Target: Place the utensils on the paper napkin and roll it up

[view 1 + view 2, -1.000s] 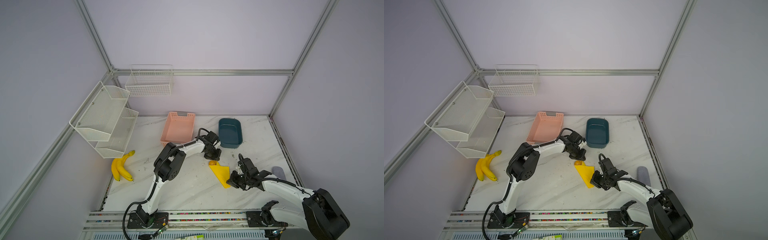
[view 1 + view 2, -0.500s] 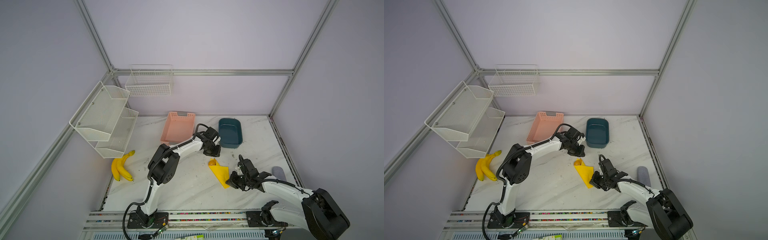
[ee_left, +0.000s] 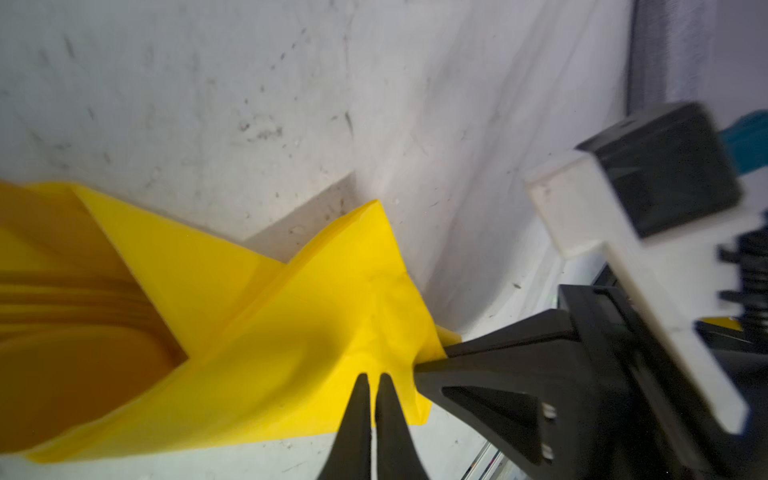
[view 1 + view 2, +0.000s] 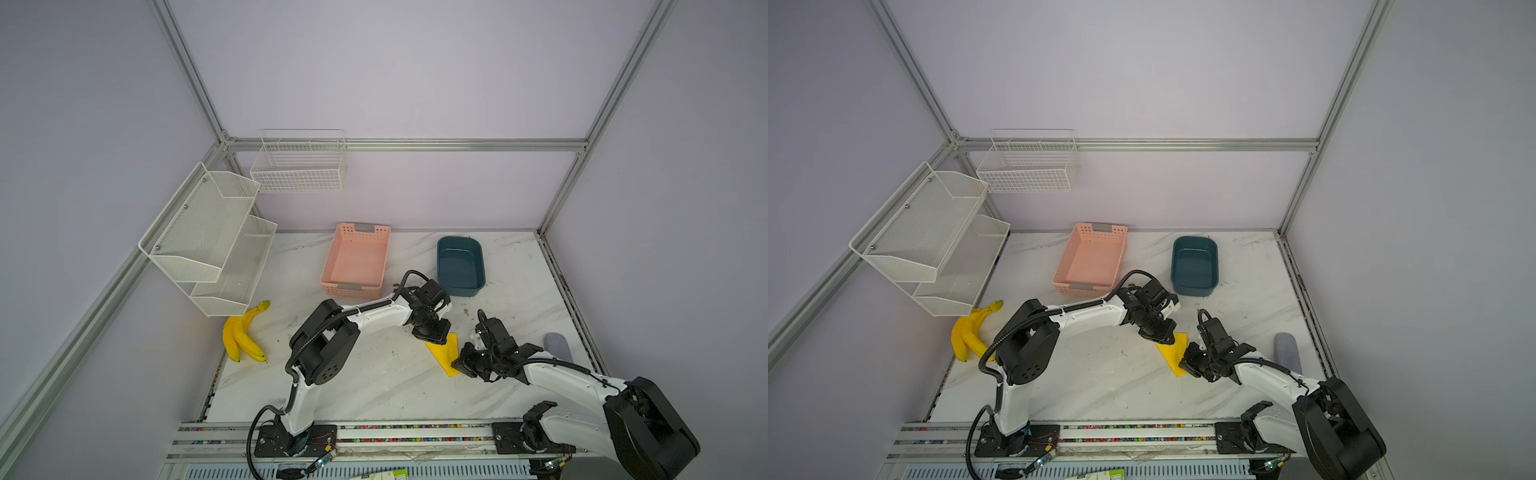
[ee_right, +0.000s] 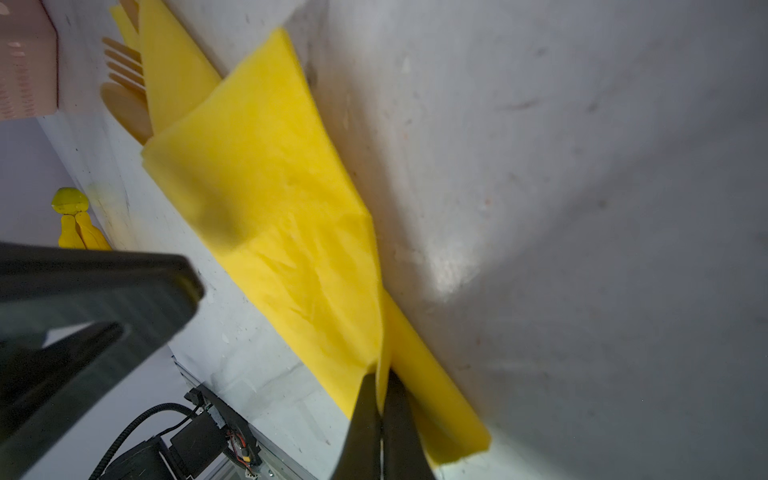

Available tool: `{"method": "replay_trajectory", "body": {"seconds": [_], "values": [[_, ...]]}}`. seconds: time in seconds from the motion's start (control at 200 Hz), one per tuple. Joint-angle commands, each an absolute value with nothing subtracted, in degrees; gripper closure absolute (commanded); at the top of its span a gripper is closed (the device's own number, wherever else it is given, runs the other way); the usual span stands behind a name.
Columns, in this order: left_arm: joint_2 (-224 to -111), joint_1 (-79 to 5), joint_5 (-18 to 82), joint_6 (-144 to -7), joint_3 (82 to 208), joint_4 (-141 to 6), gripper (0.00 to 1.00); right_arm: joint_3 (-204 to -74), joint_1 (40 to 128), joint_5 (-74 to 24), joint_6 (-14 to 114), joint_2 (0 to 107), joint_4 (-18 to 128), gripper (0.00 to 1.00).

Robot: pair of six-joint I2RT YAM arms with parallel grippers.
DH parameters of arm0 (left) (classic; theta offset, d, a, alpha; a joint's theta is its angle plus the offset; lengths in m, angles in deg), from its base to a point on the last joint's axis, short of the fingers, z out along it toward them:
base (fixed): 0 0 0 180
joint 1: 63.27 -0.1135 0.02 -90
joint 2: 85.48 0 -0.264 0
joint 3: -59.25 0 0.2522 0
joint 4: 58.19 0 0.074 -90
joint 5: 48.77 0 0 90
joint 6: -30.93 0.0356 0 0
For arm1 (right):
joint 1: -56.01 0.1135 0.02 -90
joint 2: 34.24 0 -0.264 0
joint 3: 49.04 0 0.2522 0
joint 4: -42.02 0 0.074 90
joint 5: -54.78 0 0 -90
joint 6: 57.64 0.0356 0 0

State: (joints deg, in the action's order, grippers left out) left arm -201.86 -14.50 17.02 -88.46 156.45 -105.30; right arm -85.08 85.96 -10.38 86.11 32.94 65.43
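Left gripper, moving away from the blue tub, touches the paper napkin at its tub-side end, jaws together. Right gripper clamps the opposite end. The utensils show protruding in both wrist views only.

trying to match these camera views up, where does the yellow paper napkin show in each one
top view: paper napkin right of centre, at the right gripper's tip
top view: same spot, slightly nearer the middle
left wrist: close up, fills the foreground
right wrist: folded band running from the gripper to the utensils
shared landmark: right gripper pinching the napkin's end
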Motion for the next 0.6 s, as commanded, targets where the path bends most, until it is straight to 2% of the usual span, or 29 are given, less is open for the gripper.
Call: {"method": "replay_trajectory", "body": {"seconds": [0.0,0.135,0.36,0.595], "values": [[-202.21,-14.77,17.1,-89.15,154.12,-102.01,0.93,-85.9,86.38,-12.08,87.16,32.57,68.5,1.0],[-203.79,-14.79,18.0,-88.72,153.67,-101.58,0.94,-87.01,86.33,-12.38,86.78,31.88,70.19,1.0],[-204.74,-14.84,18.27,-88.25,153.45,-101.6,0.94,-92.91,86.33,-15.46,84.96,29.79,78.29,0.8],[-204.89,-14.87,18.25,-88.08,153.62,-101.53,0.95,-100.54,86.33,-22.57,78.86,32.16,85.48,0.73]]}}
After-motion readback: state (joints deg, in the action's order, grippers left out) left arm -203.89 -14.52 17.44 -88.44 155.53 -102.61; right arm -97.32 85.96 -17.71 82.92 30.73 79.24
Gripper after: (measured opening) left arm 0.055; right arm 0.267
